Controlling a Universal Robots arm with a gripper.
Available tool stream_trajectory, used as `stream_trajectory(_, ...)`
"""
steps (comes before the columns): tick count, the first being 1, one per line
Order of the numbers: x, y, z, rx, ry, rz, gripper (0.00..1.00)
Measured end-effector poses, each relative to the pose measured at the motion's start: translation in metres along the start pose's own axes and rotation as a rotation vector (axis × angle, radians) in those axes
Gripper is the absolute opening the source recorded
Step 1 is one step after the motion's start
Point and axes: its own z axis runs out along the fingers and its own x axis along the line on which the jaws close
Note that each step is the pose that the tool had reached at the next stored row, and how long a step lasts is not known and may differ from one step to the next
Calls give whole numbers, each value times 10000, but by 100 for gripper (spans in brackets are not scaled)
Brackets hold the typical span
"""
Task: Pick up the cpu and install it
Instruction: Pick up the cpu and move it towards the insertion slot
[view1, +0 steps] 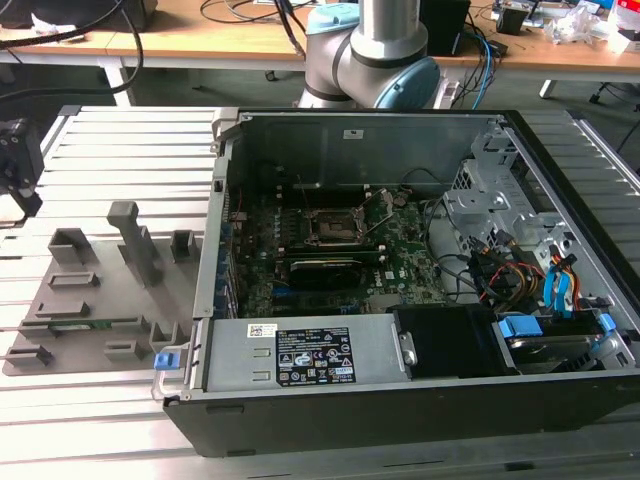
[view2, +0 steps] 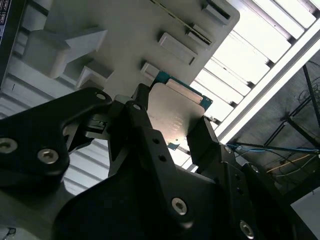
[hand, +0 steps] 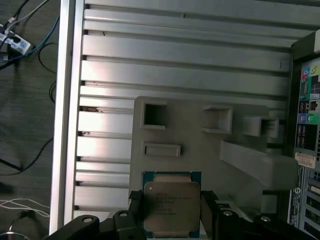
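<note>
Currently, the cpu (hand: 171, 204) is pinched between the black jaws, which are pressed against two opposite edges of it. Its pale metal top, framed by a thin blue-green border, is turned towards the camera in the first wrist view. In the second wrist view the cpu (view2: 176, 112) is seen at a slant between the same jaws.

The chip is held in the air, higher than the grey tray (hand: 200, 130). It does not touch the tray.

The tray (view1: 90, 310) is laid on the slatted metal desk (view1: 100, 420), just beside the open computer case (view1: 400, 410) and on the exterior view's left of it. An upright post (view1: 135, 240) is carried on the tray.

Inside the case, a black socket (view1: 330, 228) with a metal frame is seated on the green motherboard, well apart from the tray. Behind the case, the silver and pale-blue arm (view1: 375, 50) is seen. Loose cables (hand: 20, 45) are spread on the dark floor past the desk's edge.
</note>
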Motion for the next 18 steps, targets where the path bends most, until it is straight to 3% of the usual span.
stream_trajectory(9, -12, -1, -250, 0, 0, 0, 55)
stream_trajectory(11, -16, -3, -346, 0, 1, 0, 55)
stream_trajectory(13, -18, -4, -384, 0, 0, 0, 55)
stream_trajectory(18, -26, -4, -549, 0, 0, 0, 55)
